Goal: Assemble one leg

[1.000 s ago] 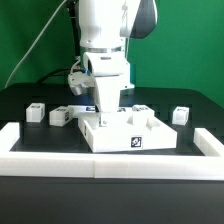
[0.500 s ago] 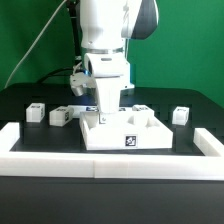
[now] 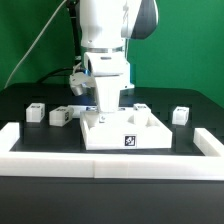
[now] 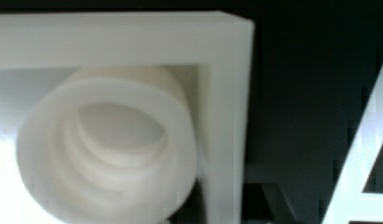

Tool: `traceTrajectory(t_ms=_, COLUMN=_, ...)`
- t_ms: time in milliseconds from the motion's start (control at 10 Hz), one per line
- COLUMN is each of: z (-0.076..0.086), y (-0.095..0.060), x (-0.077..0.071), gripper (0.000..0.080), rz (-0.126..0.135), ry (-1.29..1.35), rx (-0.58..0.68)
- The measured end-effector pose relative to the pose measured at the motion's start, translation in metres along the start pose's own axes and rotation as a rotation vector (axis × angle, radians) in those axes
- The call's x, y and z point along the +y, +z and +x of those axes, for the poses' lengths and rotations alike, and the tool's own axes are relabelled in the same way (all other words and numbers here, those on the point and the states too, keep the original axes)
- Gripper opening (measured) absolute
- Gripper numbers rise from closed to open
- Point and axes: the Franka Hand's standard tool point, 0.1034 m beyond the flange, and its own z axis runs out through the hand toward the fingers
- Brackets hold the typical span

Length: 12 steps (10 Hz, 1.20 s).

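1. I have one tool (image 3: pixel 108 107), pointing straight down at the back of the one white slab (image 3: pixel 150 134). It is nearly closed, gripping the slab.
2. The wrist view gives me a blurred white round hollow (image 4: pixel 108 150), the slab's corner and the black table.
3. The single arm (image 3: pixel 106 35) stands upright over the slab and hides its rear middle.
4. I count four loose legs on the black tabletop (image 3: pixel 200 104), one partly hidden behind the slab. The far-left leg (image 3: pixel 36 113) and the second leg (image 3: pixel 60 117) are on the exterior view's left, and the right-hand leg (image 3: pixel 180 115) is on its right.
5. One white rail (image 3: pixel 110 166) fences the front.

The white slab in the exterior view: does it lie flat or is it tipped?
Flat: the slab rests level on the black table, top edge horizontal.
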Motion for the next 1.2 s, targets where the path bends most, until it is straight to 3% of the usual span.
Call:
traceTrajectory(t_ms=300, z=0.000, y=0.000, x=0.000, gripper=0.0065, rz=-0.001, ry=0.000, rx=0.000)
traceTrajectory(t_ms=500, z=0.003, y=-0.002, x=0.020, gripper=0.0065, rz=-0.020, ry=0.047, rx=0.000)
traceTrajectory(t_ms=800, z=0.020, y=-0.002, x=0.060, gripper=0.0065, rz=-0.051, ry=0.062, rx=0.011)
traceTrajectory(t_ms=1200, z=0.044, y=-0.004, x=0.094, gripper=0.0064, rz=-0.072, ry=0.120, rx=0.025)
